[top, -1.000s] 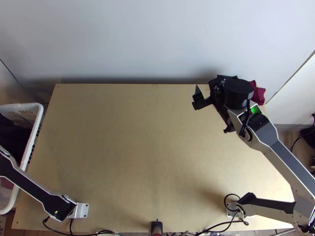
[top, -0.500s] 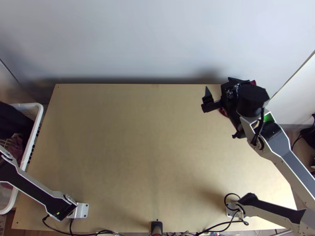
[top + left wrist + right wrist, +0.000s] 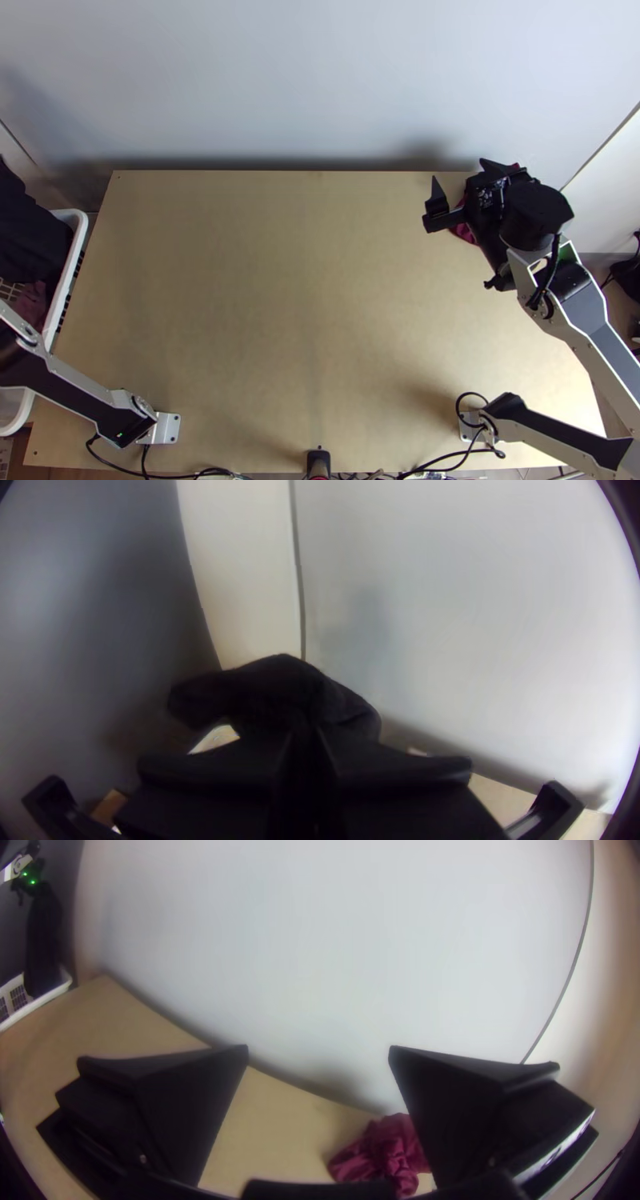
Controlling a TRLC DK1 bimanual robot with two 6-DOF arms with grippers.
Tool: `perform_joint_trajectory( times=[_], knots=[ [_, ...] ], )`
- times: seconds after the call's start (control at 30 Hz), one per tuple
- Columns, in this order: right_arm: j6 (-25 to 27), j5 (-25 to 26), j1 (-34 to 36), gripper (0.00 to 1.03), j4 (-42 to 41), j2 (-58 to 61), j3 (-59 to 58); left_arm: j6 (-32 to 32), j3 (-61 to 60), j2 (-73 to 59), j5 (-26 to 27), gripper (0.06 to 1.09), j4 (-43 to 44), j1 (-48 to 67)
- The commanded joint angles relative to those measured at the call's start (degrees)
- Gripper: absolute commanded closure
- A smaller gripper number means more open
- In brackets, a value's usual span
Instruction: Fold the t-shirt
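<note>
Clock positions per the top view, centred on the desk, twelve at its far edge.

Item: light wooden desk (image 3: 312, 320).
Item: dark cloth (image 3: 28, 232), between nine and ten o'clock, past the desk's edge. Hanging loosely, lower part at the basket, creased and not laid flat. Whether this is the t-shirt cannot be told for certain.
Item: left gripper (image 3: 307, 737), fingers brought together, dark cloth pinched between them. Which part of the garment they grip cannot be told.
Item: white basket (image 3: 78, 228), nine o'clock, beside the desk, openwork sides. Contains a reddish cloth (image 3: 30, 302), rumpled.
Item: right gripper (image 3: 464, 180), between one and two o'clock, fingers spread wide, nothing between them.
Item: crimson cloth (image 3: 383, 1153), two o'clock, bunched on the desk near the far edge, partly hidden behind the right gripper.
Items, two: arm bases, left base (image 3: 166, 428) at eight o'clock, right base (image 3: 472, 426) at four.
Item: pale wall (image 3: 320, 80), twelve o'clock, beyond the far edge.
</note>
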State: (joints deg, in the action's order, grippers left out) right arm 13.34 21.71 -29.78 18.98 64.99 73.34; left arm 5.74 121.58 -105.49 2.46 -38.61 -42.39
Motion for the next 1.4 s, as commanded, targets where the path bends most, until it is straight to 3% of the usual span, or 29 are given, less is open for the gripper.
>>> perform_joint_trajectory(
  times=[0.0,0.27,0.53,0.87,1.37],
  knots=[
    [-0.07,-0.01,1.13,0.05,-0.17,-1.53,-0.92,2.17,-11.36,9.25,3.96,1.05,-2.08,5.74],
    [0.02,-0.01,3.06,0.05,-0.35,-4.7,-4.0,5.07,-26.83,19.62,3.69,1.05,1.7,19.8],
    [0.72,-0.01,4.99,0.05,-0.88,-6.9,-5.23,12.63,-43.8,28.06,-0.7,1.05,4.86,38.7],
    [0.72,-0.01,6.84,0.05,-2.02,-9.88,-8.65,11.49,-60.32,34.56,-11.69,1.05,4.33,68.93],
    [-2.09,-0.09,6.84,0.05,-2.55,-12.96,-13.22,8.76,-62.78,26.48,-13.97,1.05,7.32,95.3]
  ],
)
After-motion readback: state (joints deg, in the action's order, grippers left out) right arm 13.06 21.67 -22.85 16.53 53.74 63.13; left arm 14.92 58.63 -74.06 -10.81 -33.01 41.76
